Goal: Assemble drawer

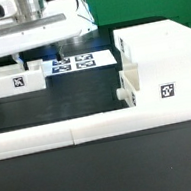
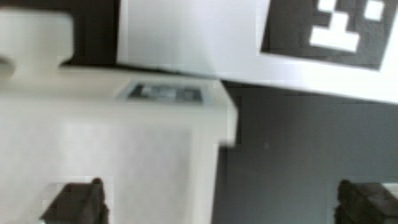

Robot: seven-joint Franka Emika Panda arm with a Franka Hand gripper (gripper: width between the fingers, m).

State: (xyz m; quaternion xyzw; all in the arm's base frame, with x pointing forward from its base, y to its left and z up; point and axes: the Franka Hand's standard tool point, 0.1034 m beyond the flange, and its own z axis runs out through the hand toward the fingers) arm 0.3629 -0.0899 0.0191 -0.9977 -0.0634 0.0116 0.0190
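Claw (image 2: 221,203) wide open, empty, hovers above small tray (image 1: 18,81), middle left of exterior view. Shell (image 1: 163,56) sits right, second tray (image 1: 132,85) seemingly partly inside. Likely grasp approach; next: straddle one tray wall, descend, close.

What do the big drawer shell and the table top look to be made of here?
The drawer shell looks like rigid white plastic, matte: even colour, thick smooth walls, no grain. Its tag looks like a flat printed sticker. The table seems covered in a black matte sheet, perhaps cloth: it shows no sharp reflections.
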